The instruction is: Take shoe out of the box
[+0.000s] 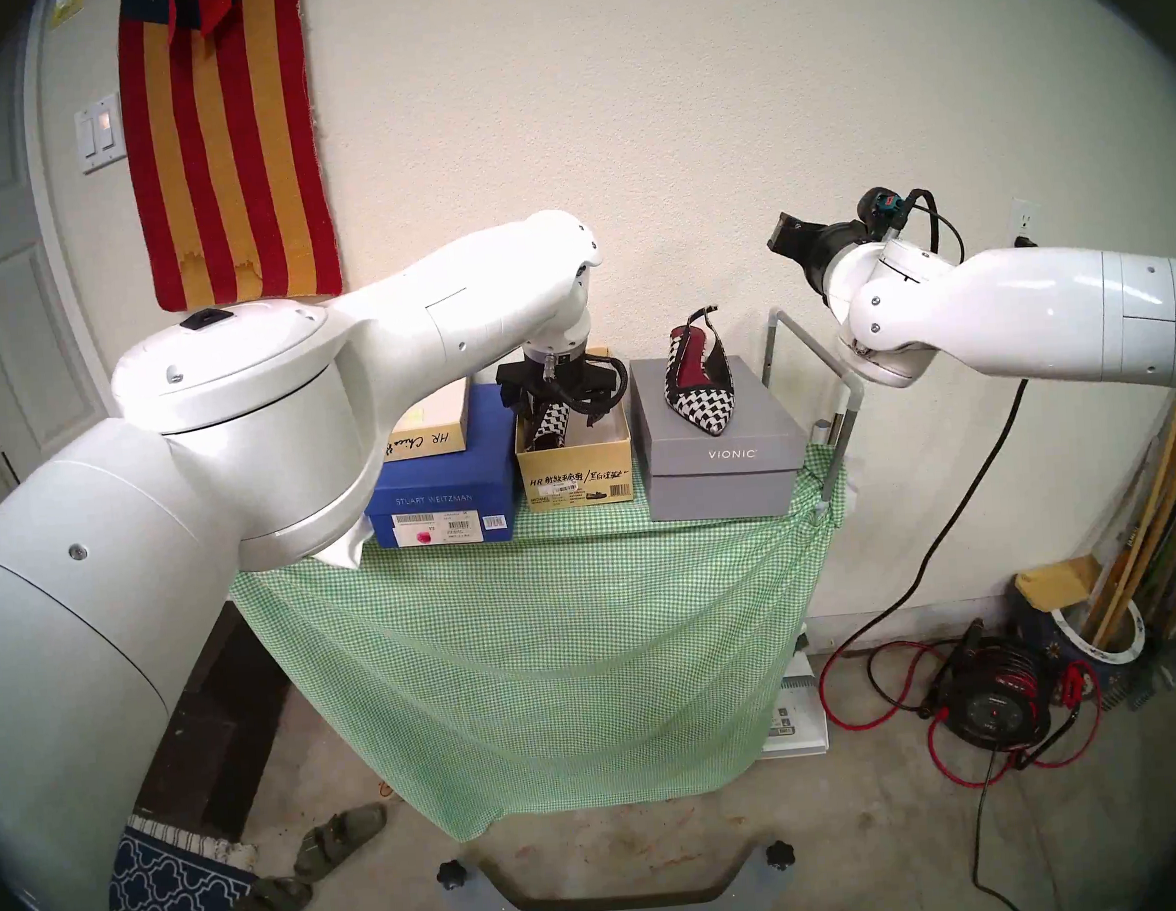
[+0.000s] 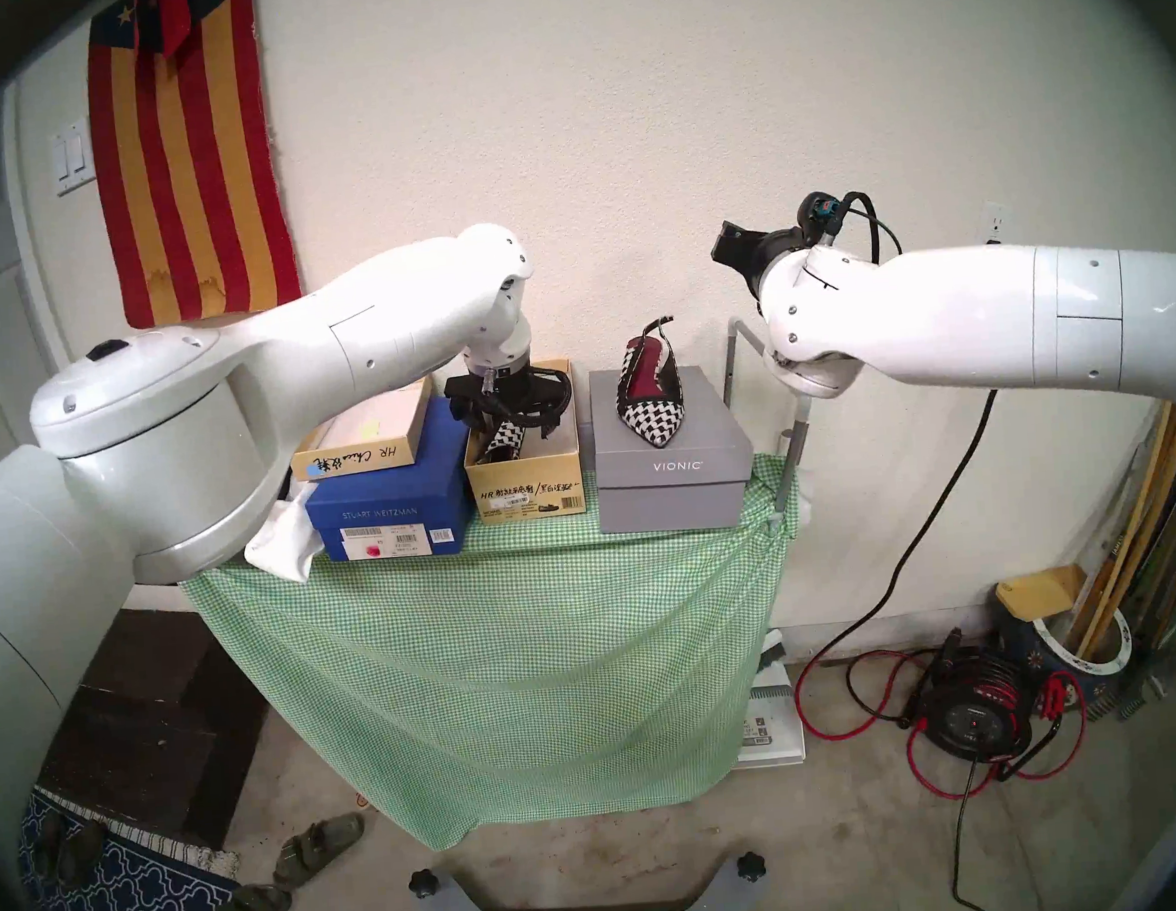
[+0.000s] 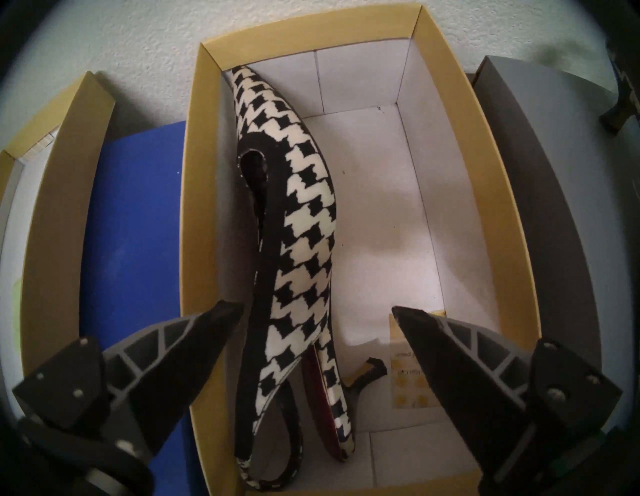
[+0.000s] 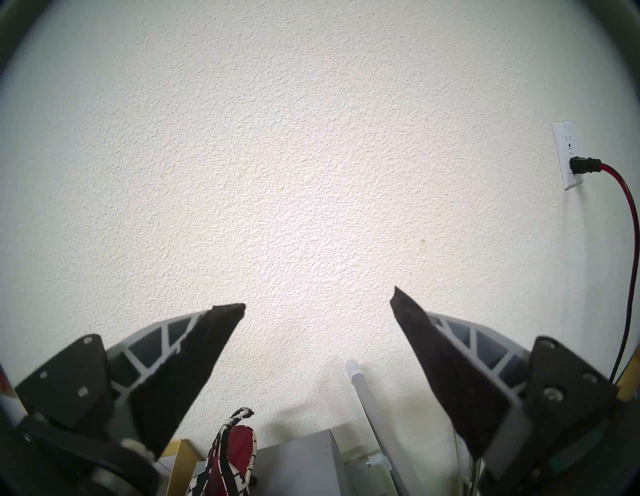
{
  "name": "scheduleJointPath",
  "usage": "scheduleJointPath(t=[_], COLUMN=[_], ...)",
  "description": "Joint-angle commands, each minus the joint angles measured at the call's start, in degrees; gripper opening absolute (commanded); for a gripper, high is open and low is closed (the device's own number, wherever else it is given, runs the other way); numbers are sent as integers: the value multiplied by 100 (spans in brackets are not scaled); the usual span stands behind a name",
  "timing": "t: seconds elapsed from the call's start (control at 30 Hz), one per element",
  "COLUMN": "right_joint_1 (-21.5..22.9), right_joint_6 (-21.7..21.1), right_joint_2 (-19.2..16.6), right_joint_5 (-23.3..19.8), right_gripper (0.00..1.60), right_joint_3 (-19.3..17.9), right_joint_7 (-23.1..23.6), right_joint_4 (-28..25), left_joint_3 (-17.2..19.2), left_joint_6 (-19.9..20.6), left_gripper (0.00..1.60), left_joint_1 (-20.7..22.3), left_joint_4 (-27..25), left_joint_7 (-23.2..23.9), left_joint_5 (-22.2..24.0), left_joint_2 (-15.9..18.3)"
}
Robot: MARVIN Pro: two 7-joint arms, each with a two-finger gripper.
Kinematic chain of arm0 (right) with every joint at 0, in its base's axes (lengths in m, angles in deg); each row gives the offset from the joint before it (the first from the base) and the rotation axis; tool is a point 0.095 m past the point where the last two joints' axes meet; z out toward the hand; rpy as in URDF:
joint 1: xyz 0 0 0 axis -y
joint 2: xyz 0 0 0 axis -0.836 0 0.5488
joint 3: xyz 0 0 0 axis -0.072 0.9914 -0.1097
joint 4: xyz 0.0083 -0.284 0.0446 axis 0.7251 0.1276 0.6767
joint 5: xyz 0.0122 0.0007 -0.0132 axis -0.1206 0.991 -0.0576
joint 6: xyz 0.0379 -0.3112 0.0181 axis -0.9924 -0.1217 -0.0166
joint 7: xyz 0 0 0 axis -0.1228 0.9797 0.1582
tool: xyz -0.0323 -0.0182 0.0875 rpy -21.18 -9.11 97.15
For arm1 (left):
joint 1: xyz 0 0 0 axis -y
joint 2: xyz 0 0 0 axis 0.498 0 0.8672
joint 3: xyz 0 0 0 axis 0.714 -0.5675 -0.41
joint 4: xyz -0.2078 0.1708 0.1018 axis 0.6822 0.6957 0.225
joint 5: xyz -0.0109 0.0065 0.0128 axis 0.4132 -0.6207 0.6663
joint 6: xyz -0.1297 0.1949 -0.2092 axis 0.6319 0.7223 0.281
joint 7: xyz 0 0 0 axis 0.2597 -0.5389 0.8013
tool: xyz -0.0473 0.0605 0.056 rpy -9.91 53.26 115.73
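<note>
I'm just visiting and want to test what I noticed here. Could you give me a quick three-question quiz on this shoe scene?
1. True or false: the left tool is shut on the shoe in the box.
2. Where does the other shoe rest? A) on the blue box B) on the grey VIONIC box C) on the floor
3. Fill in: the inside of the tan box is ___.

Key: 1 false, it is open above the shoe; 2 B; 3 white.

shoe [image 1: 547,428] mostly hidden behind left pincer [image 1: 553,398], heel perhaps unseen
</note>
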Motion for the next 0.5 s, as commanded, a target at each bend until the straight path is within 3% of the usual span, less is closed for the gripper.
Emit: scheduleJointPath(t=[0.0, 0.37, 0.4, 0.43, 0.47], right_joint_1=[2, -12, -13, -14, -15], right_joint_6=[8, -2, -3, -4, -5], right_joint_2=[6, -2, -2, -3, -4], right_joint_5=[-3, 7, 7, 9, 9], right_gripper=[160, 160, 160, 160, 160], right_joint_3=[-15, -35, -37, -38, -40], right_joint_7=[14, 14, 14, 14, 14], right_joint_4=[6, 7, 7, 8, 8], left_joint_3=[-256, -626, -651, -687, -713], left_joint_6=[-6, -6, -6, -6, -6], left_gripper=[160, 160, 109, 34, 0], left_joint_1=[-1, -7, -6, 3, 15], left_joint_4=[252, 406, 421, 443, 455], left_joint_7=[-359, -142, -134, -137, -141], left_joint_5=[310, 827, 857, 899, 929], left_joint_2=[-218, -342, -360, -386, -405])
